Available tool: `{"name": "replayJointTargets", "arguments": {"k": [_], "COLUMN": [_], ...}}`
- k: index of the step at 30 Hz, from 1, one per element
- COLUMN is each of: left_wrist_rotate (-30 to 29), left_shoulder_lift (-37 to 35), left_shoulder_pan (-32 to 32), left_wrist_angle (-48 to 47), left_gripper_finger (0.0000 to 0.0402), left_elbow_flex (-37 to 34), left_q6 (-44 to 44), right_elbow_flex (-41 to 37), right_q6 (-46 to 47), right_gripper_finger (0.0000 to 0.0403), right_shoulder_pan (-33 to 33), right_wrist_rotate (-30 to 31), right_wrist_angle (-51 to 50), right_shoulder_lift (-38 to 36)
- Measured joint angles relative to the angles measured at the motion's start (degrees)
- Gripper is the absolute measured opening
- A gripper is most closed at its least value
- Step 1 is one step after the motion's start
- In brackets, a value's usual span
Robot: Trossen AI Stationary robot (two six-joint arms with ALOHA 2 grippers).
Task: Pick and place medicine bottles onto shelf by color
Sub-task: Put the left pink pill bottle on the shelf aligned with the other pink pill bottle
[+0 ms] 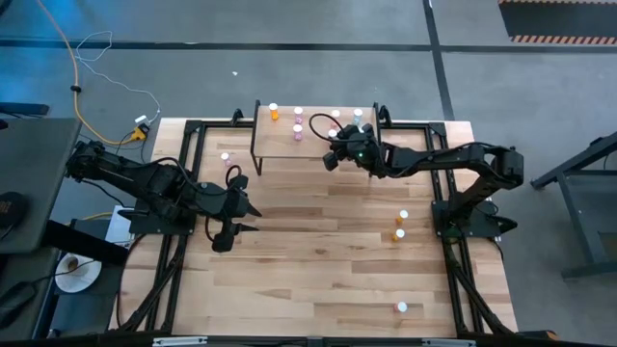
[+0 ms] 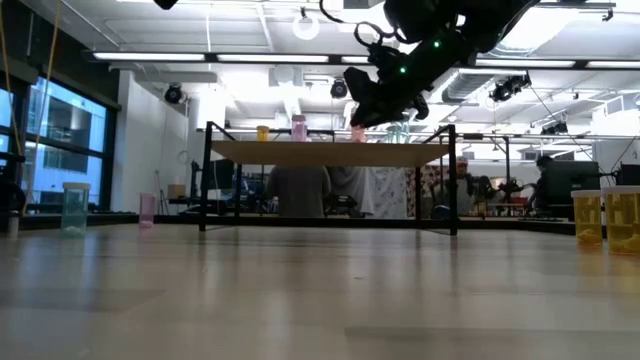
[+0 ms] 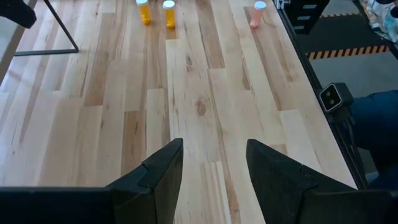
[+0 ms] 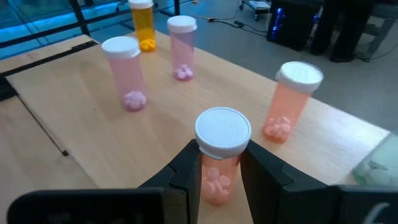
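The right gripper (image 4: pixel 219 163) is hovering over the shelf (image 1: pixel 313 147), its two fingers clamped on the body of a pale red bottle (image 4: pixel 221 155) just under the white cap. The bottle is hanging upright, long axis vertical; whether its base is touching the wood cannot be told. The shelf top lies directly below it, so the coming move looks like a short straight descent and release. Ahead of the gripper, two pink bottles (image 4: pixel 126 72) and an orange bottle (image 4: pixel 144 22) are standing on the same surface, with another pale red bottle (image 4: pixel 289 100) just beside the held one, probably its colour group. The left gripper (image 3: pixel 211 174) is waiting over bare tabletop (image 1: pixel 328 260) well clear of the shelf, fingers apart and holding nothing; loose bottles are standing near the table's edges.
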Motion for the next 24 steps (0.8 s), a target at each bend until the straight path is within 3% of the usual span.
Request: {"name": "replayJointTargets", "arguments": {"k": [15,24], "left_wrist_rotate": [0.0,0.02], "left_shoulder_lift": [-0.02,-0.02], "left_shoulder_pan": [0.0,0.0], "left_wrist_angle": [0.0,0.0], "left_gripper_finger": [0.0168,0.0168], "left_elbow_flex": [0.0,0.0], "left_q6": [0.0,0.0], "right_elbow_flex": [0.0,0.0], "right_q6": [-0.01,-0.01], "right_gripper_finger": [0.0083,0.0123], "right_shoulder_pan": [0.03,0.03], "right_wrist_rotate": [0.52,2.06], "right_wrist_angle": [0.02,0.04], "right_shoulder_lift": [0.17,0.17]}}
